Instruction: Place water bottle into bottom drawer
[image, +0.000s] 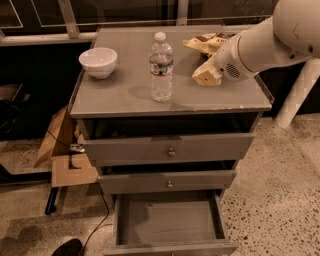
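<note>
we are at the reach step: our gripper hovers low over the cabinet top, to the right of the water bottle and apart from it. it has no hold of the bottle, and we cannot tell how wide it is open. the bottle stands upright near the top's middle. the bottom drawer is pulled out, its floor bare. next we need to move left and grip the bottle's body squarely.

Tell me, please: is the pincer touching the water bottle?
Apart. The camera view shows a strip of bare cabinet top between the water bottle and the pincer, which is over the top's right part in the picture.
</note>
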